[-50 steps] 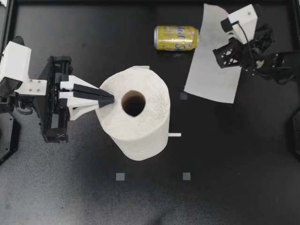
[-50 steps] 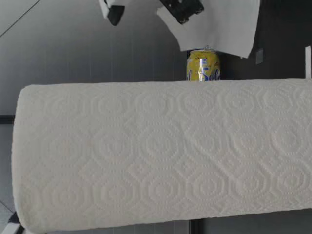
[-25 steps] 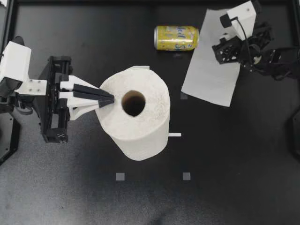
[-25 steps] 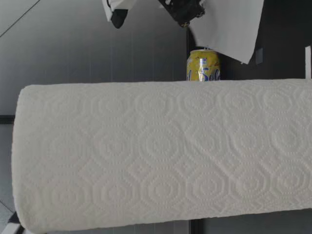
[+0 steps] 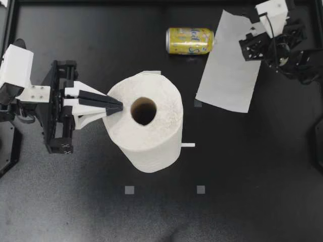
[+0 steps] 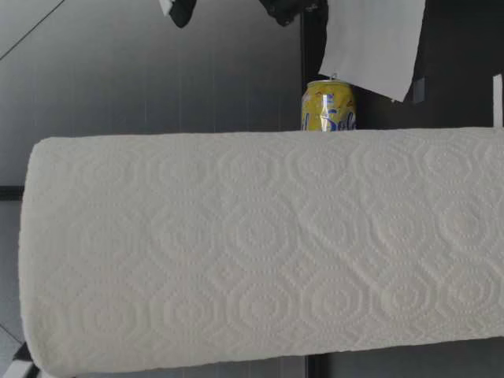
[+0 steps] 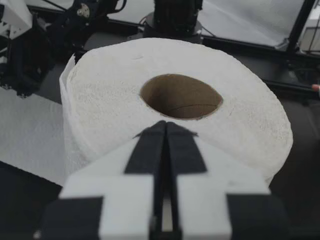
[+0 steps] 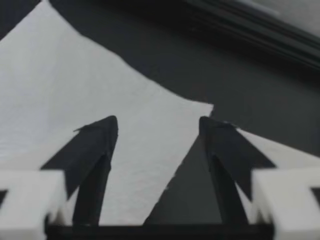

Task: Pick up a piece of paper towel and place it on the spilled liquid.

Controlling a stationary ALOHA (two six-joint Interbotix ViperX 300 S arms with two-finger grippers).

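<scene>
A torn-off paper towel sheet (image 5: 227, 70) lies flat on the black table, right of a yellow can (image 5: 190, 40). My right gripper (image 5: 252, 45) hovers over the sheet's far right corner, open. In the right wrist view its fingers (image 8: 97, 145) stand wide apart above the sheet (image 8: 60, 85) with nothing between them. The upright paper towel roll (image 5: 146, 126) stands mid-table. My left gripper (image 5: 118, 107) is shut, its tip resting on the roll's top rim (image 7: 100, 100). I cannot make out any liquid on the dark surface.
The can (image 6: 328, 106) lies on its side behind the roll (image 6: 260, 252), which blocks most of the low view. The sheet (image 6: 370, 43) shows beyond it. Small grey squares (image 5: 129, 190) mark the table.
My right gripper opened and let go of the sheet, which settled flat on the table. The gripper then drew back toward the far right corner. My left arm stayed still.
</scene>
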